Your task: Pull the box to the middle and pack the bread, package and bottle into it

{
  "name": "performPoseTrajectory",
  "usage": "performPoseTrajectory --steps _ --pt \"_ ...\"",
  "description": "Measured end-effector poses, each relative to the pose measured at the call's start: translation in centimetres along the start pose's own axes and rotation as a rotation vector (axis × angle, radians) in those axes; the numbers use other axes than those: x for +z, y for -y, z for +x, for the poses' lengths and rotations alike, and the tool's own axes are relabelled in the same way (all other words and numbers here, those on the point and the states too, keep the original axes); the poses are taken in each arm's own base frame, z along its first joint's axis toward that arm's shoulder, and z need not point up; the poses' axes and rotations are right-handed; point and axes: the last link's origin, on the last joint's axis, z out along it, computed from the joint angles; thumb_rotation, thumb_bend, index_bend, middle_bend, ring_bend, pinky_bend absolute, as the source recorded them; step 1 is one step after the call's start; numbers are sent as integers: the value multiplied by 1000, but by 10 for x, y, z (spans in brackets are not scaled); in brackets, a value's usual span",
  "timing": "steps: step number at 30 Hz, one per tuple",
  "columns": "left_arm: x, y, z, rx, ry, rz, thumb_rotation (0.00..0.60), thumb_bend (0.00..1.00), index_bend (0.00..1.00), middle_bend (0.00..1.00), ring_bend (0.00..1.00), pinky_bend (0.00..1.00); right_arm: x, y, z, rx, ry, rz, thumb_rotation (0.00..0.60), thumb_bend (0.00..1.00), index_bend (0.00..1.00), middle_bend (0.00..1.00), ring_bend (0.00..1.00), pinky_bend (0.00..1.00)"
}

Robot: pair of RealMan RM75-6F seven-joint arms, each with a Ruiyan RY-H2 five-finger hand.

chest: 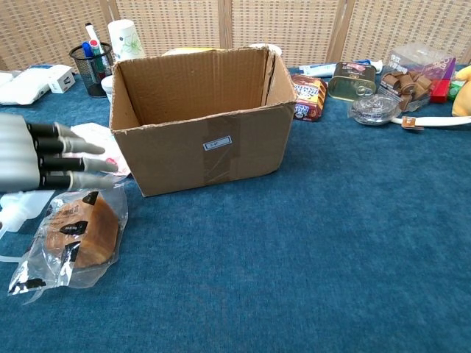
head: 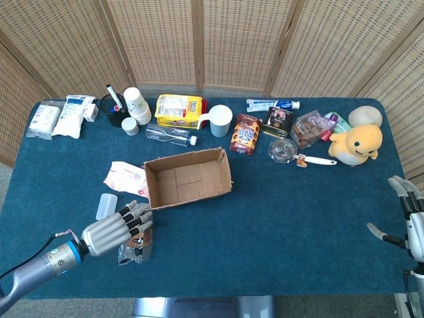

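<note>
**Left robot hand reaching over the bagged bread**

Hovering with fingers extended and apart, holding nothing: left robot hand, just above the bread. Lying on the surface near the box, left of its front corner; long axis running roughly toward and away from the robot. Advisable: lowering squarely, closing across the short width, gripping loaf rather than loose wrapper. Idling open at the right edge: right robot hand.

Left hand covers bread; right hand cut off.
</note>
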Motion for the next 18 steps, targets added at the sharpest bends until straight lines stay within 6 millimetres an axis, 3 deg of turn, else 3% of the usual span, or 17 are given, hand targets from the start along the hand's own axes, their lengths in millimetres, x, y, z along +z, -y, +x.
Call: performPoseTrajectory --steps 8,18 --pt "7 -3 -25 47 68 -36 600 59 0 0 0 172 1 -2 3 17 -11 -13 600 0 97 110 102 294" --pt "29 -10 -34 132 11 -13 600 55 0 0 0 277 0 0 5 20 -23 -3 600 0 100 114 102 288"
